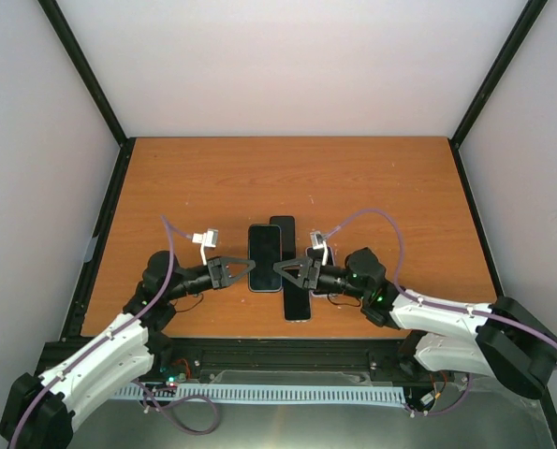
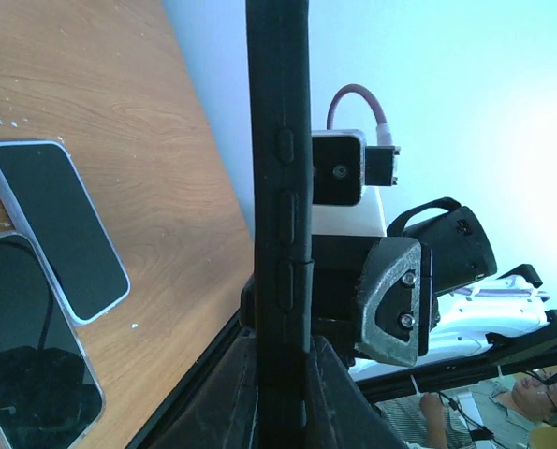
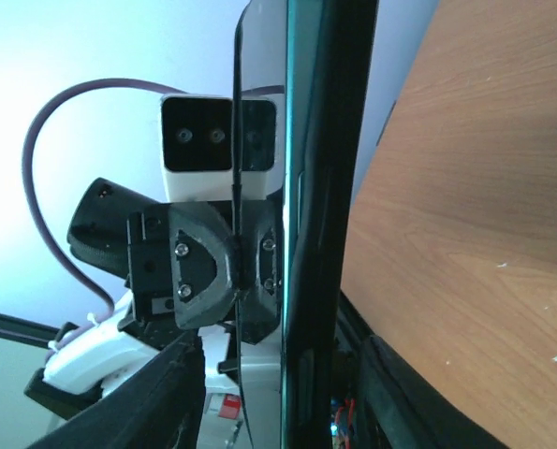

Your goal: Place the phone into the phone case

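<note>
Left fingers [image 2: 227,412] clamp the black phone case [image 2: 278,187] above the tabletop's [image 2: 166,140] middle, likely a stiff, slick, light shell best pinched at its rim, the phone [image 2: 58,229] lying just below, while the right fingers' [image 3: 166,393] state is unclear.

Overhead above table [image 1: 166,178]; wrists close, opposed

Both arms reach inward, tips nearly meeting.
White left arm [image 1: 100,360]: black left gripper [image 1: 248,267], jaws clamped shut. White right arm [image 1: 442,318]: black right gripper [image 1: 280,270], jaws parted.
</note>
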Controlling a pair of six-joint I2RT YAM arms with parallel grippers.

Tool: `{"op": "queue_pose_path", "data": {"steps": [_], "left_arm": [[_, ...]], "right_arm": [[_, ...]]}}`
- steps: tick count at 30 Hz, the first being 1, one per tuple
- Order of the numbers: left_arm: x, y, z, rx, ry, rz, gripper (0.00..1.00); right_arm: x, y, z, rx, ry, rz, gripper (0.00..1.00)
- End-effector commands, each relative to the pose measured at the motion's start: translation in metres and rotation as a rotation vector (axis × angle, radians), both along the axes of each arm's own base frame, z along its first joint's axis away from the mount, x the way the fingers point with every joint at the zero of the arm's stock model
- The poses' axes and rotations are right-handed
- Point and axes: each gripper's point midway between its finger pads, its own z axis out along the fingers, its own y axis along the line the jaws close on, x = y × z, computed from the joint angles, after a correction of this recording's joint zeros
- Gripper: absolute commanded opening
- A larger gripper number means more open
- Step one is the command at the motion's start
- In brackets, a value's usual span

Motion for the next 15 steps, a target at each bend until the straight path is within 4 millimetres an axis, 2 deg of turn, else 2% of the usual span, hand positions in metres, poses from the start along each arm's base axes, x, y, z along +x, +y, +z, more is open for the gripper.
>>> {"op": "queue_pose_path", "data": {"steps": [1, 4, 11, 13, 15], "left_arm": [[-0.002, 0.0, 0.039, -0.063, -0.165, -0.001, 0.02], [0.002, 0.001, 0.039, -0.057, -0.177, 0.016, 0.0], [0.007, 0.001, 0.039, -0.092, -0.167, 0.036, 0.0], [0.009, 0.001, 0.04, -0.092, -0.169, 0.047, 0.0], [0.012, 0.002, 0.037, -0.078, -0.163, 0.063, 0.0]], "right_arm": [[-0.013, -0.003, 0.003, 0.023, -0.009, 0.048, 0.48], [-0.018, -0.005, -0.002, 0.034, 0.015, 0.064, 0.52], [-0.03, 0.006, 0.002, 0.084, 0.038, 0.13, 0.52], [-0.031, 0.007, 0.002, 0.106, 0.049, 0.139, 0.48], [-0.033, 0.006, 0.004, 0.137, 0.059, 0.145, 0.35]]}}
